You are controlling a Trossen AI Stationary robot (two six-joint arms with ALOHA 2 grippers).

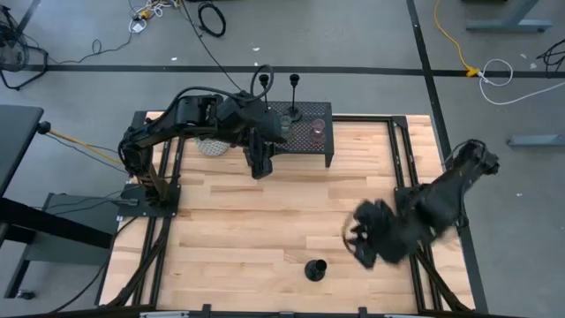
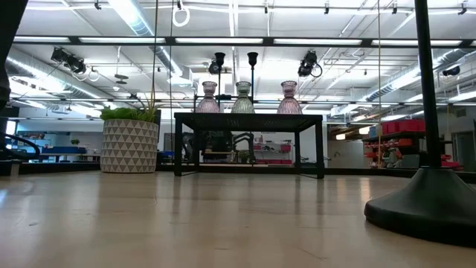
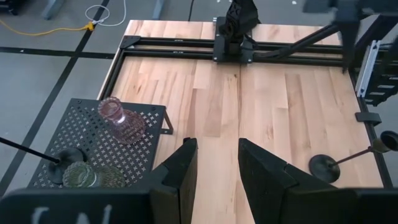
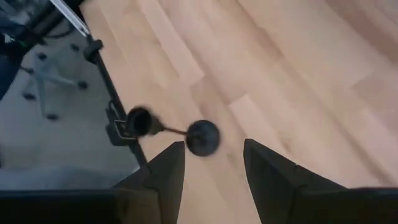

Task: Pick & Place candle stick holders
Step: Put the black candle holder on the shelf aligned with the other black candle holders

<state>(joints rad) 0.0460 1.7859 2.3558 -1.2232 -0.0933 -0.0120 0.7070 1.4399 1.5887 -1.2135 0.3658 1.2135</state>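
A black mesh rack at the table's far edge carries two slim black stems, two pinkish glass cups and an olive glass cup. A third black stem stands on its round base on the table near the front edge. My left gripper is open and empty just in front of the rack's left part. My right gripper is open and empty above the table, right of the lone stem; in its wrist view the stem shows beyond the fingers.
A green plant in a white patterned pot stands left of the rack, partly under my left arm. Bare wooden table lies between the rack and the front edge. Black frame rails run along the table's sides.
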